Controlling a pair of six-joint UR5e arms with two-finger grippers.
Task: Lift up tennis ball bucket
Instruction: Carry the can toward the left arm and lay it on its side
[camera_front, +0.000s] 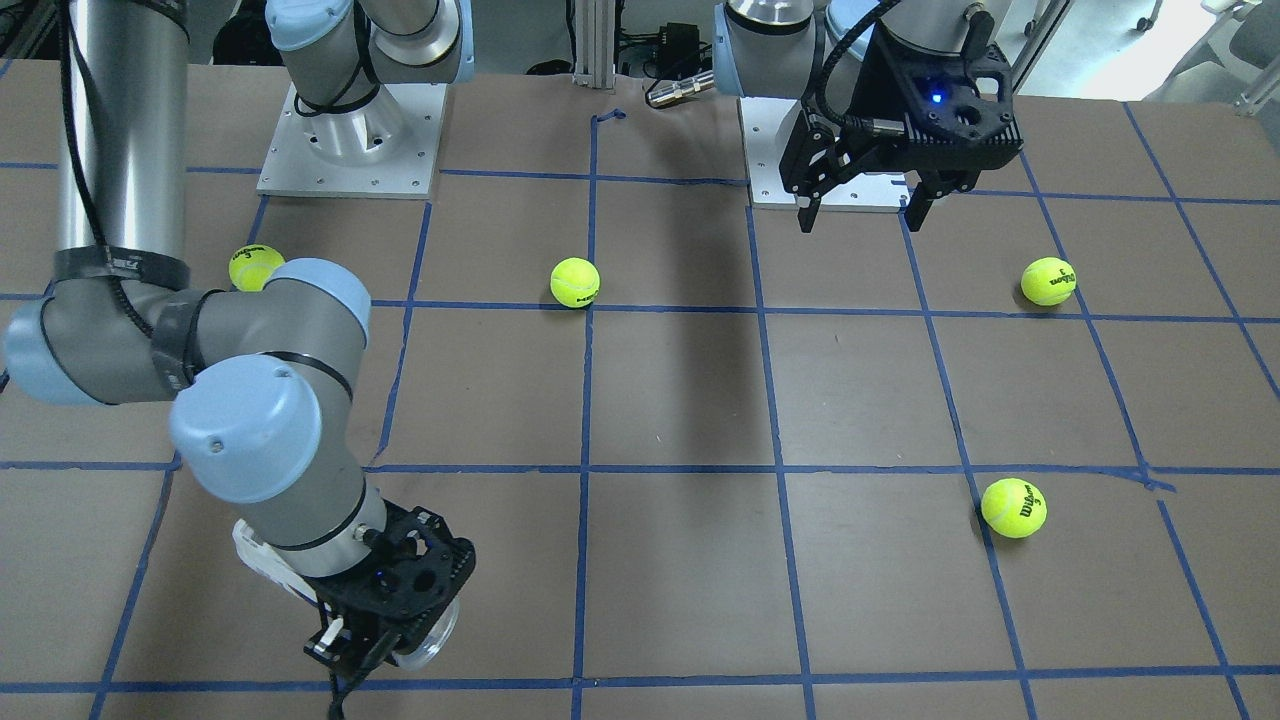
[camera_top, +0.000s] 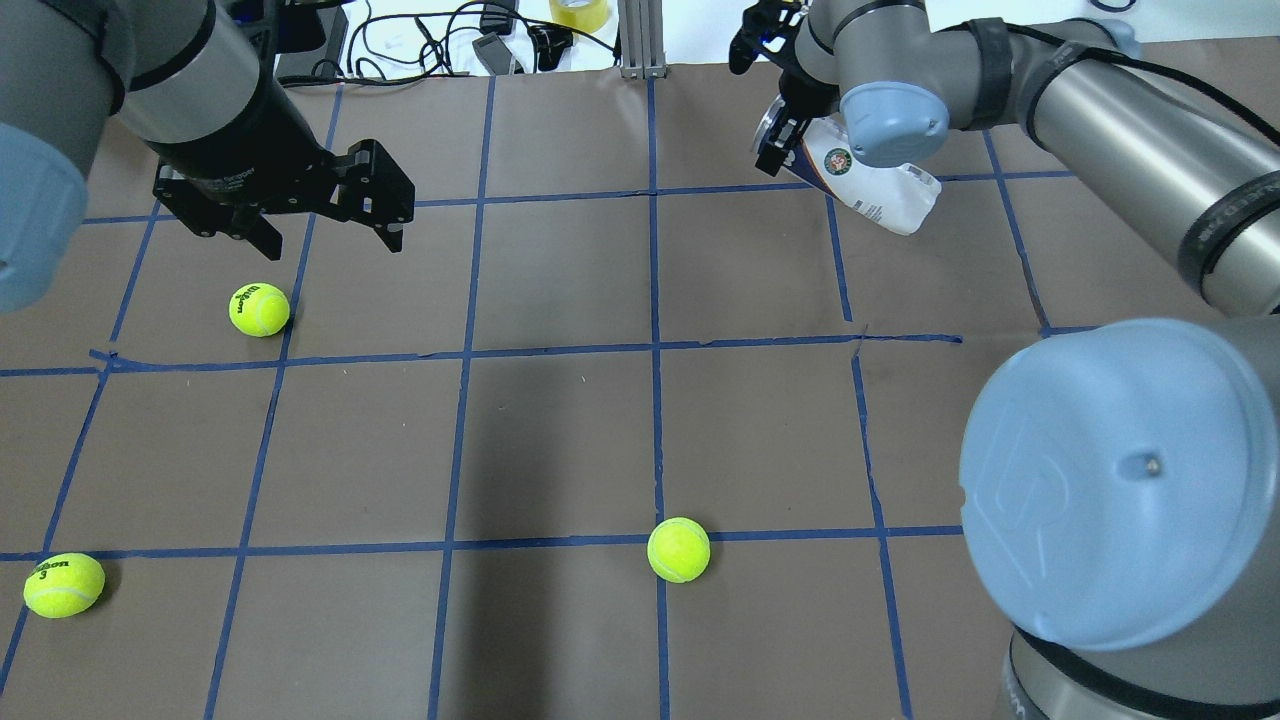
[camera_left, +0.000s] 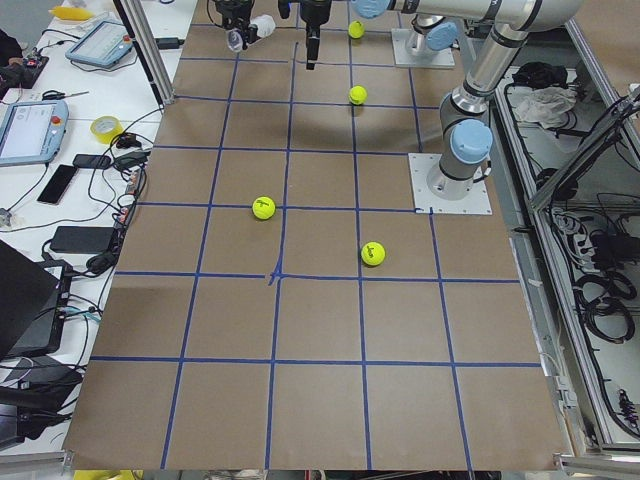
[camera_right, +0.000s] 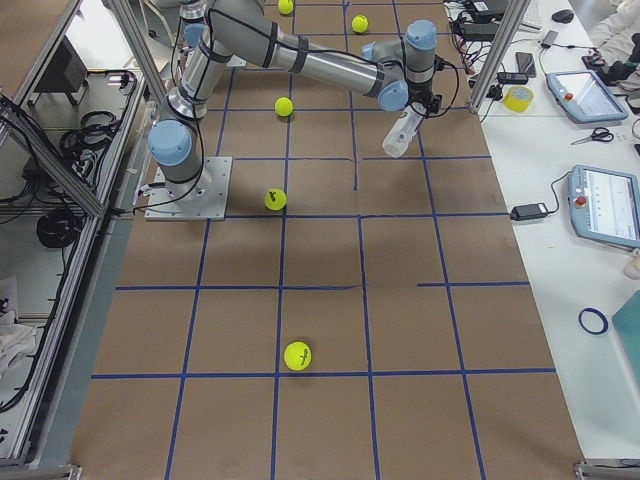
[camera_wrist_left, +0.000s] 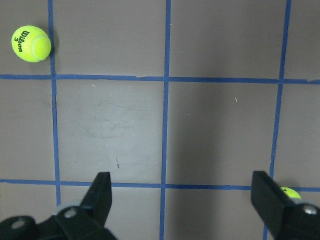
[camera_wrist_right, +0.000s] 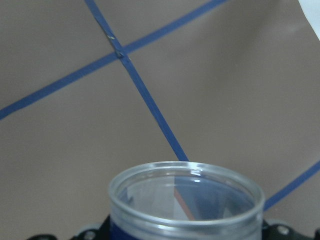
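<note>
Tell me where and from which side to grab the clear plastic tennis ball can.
Likely near the open rim of the clear plastic tennis ball can, pinched sideways across its width: the straight round wall suits that, as the right claw shows.

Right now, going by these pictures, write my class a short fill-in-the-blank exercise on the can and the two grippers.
The right gripper holds the can, which is not upright but ___.
The can's mouth has no ___.
The left gripper holds ___.
Its jaws stand ___.
Missing words: tilted; lid; nothing; open.
</note>
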